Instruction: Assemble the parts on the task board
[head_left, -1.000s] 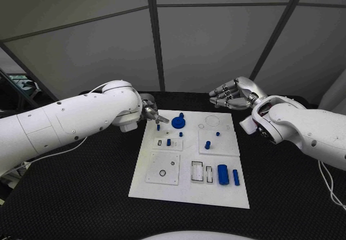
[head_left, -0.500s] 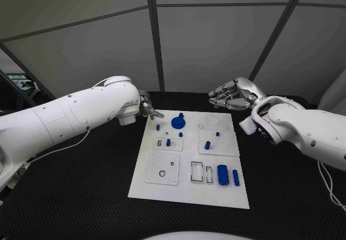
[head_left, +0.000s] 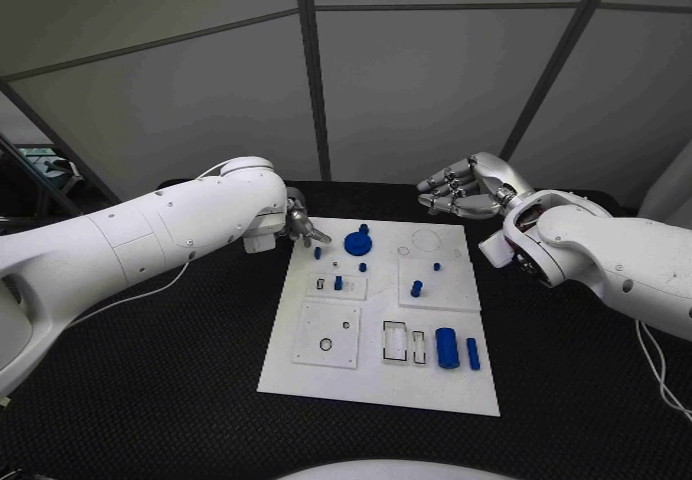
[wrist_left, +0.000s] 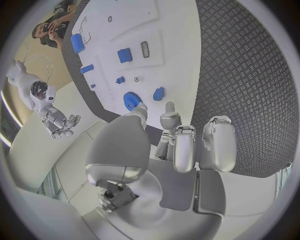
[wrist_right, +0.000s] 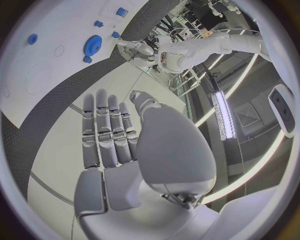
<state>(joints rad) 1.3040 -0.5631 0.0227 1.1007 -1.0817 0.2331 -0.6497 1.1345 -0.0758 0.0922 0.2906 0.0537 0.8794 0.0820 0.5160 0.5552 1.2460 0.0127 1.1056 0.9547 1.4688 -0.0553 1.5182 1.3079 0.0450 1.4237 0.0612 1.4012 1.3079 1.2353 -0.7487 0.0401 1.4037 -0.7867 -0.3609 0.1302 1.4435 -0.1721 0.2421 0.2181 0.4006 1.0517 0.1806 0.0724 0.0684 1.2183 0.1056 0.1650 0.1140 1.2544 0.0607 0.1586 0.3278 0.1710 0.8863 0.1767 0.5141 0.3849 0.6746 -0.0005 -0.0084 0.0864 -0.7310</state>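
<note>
**Hovering at the far edge, most of the assembly left to do**

Starting from the left robot hand: it hangs at the far left corner of the white board, fingers partly curled and apart, with nothing between them, so it reads as released and empty. The wrist view shows its thumb and index fingertips above the white board just inside its edge, close to the blue gear and a small blue peg but touching neither.

The right robot hand is raised beyond the board's far right corner, well apart from every part. Its fingers lie straight and side by side in its wrist view, and it holds nothing; it is also released.

Moving outward over the board, the gear sits near the far edge with several small blue pieces around it, some seemingly standing in their seats. A blue block stands mid-board. Nearer the robot, a fat blue cylinder and a thin blue bar lie loose on the right, next to rectangular slots that look unfilled, and a round hole in the raised left plate also looks open.

Judging from that, the work appears early to midway: neither robot hand has a part, and the larger pieces seem not yet seated.
</note>
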